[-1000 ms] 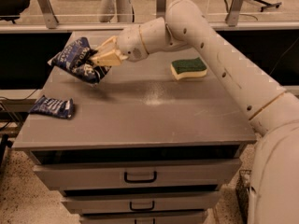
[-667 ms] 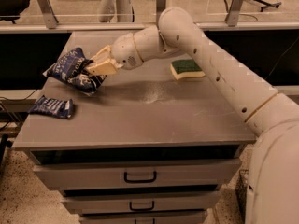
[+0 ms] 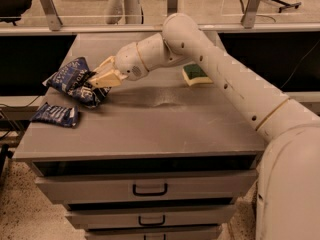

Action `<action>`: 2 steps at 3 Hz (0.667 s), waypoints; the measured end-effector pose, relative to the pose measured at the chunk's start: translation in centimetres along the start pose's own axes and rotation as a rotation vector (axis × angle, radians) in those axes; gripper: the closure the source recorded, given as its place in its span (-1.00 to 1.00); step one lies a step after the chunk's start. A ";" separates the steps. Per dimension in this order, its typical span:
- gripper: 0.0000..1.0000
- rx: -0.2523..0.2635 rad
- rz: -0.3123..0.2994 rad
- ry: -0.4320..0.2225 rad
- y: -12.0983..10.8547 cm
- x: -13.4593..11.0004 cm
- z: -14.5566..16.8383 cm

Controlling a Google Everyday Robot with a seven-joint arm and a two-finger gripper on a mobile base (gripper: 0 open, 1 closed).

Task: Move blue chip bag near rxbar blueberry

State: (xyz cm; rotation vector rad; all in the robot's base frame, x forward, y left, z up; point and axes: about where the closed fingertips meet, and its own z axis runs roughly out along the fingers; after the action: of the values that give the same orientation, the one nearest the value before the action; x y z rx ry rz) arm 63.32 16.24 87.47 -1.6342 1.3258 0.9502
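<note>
The blue chip bag (image 3: 75,81), dark navy and crinkly with white lettering, is at the left side of the grey tabletop (image 3: 165,124), its lower edge at the surface. My gripper (image 3: 96,79) is opening at the bag's right end, with the arm reaching in from the right. The rxbar blueberry (image 3: 56,115), a small flat blue wrapped bar, lies near the table's front left edge, just below and left of the bag.
A green and yellow sponge (image 3: 196,74) lies at the back right of the tabletop, partly behind my arm. The table is a drawer cabinet with handles (image 3: 150,189) at the front. A glass rail with metal posts (image 3: 49,6) runs behind.
My gripper has carried the chip bag left and down, from above the table's back left toward the surface close to the blue bar.
</note>
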 end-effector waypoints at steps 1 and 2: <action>-0.10 -0.021 0.001 0.004 0.5 -0.2 0.4; -0.56 -0.038 -0.003 0.007 1.0 -0.5 0.7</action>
State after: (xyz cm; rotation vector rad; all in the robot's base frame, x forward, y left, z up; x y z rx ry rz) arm 62.18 16.97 87.55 -1.6691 1.3165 0.9740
